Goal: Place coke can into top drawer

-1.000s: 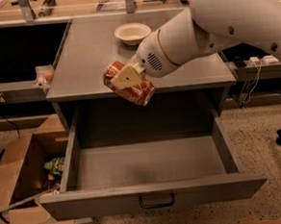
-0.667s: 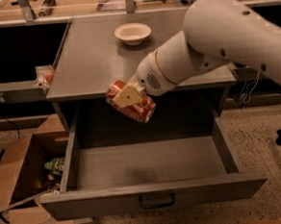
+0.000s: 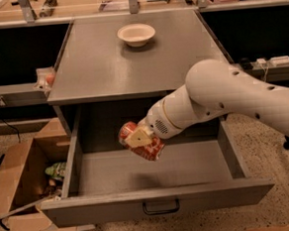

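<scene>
Since the earlier frames the arm (image 3: 233,101) has dropped: the can (image 3: 153,148), which was level with the front edge of the cabinet top (image 3: 106,65), now hangs lower, inside the opening of the drawer (image 3: 155,202). The gripper (image 3: 140,138) sits left of the drawer's middle, at the end of the white arm that reaches in from the right. It is clamped on the can, with one tan finger pad (image 3: 137,136) pressed flat against the can's side. The can is tilted, its upper end toward the left and back, its lower end toward the right and front. It is seen against the drawer's back wall and the rear of the drawer floor. A soft shadow lies on the floor in front of it, and I cannot tell for sure whether the can touches the floor. The drawer is pulled fully out, its grey front panel nearest the camera with a small dark handle (image 3: 161,207) at its centre. On the cabinet top, toward the back, stands a white bowl (image 3: 136,34), well apart from the can. A cardboard box (image 3: 15,181) sits on the ground left of the drawer, open, with a green item (image 3: 55,169) inside. A small packet (image 3: 45,78) lies on the ledge left of the cabinet.
</scene>
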Available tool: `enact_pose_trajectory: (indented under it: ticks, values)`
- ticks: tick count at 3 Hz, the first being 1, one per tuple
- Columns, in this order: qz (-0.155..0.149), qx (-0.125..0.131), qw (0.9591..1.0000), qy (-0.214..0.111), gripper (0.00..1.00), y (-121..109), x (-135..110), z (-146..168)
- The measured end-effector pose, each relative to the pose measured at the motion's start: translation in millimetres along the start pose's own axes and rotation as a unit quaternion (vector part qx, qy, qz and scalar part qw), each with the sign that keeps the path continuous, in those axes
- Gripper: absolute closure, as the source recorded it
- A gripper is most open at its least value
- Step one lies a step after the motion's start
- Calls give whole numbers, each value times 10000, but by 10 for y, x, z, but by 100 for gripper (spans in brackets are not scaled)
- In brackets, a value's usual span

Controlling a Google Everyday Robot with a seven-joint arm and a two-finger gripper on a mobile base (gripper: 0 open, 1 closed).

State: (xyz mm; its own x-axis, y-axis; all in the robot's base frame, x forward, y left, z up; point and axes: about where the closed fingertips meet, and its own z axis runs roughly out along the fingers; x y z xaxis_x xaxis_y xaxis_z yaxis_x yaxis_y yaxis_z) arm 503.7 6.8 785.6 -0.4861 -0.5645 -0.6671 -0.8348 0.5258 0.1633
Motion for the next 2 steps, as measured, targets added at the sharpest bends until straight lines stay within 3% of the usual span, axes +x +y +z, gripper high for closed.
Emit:
enact_pose_trajectory:
  ticks: [2]
  values:
    - [431, 39, 9990, 96, 100, -448, 463, 446]
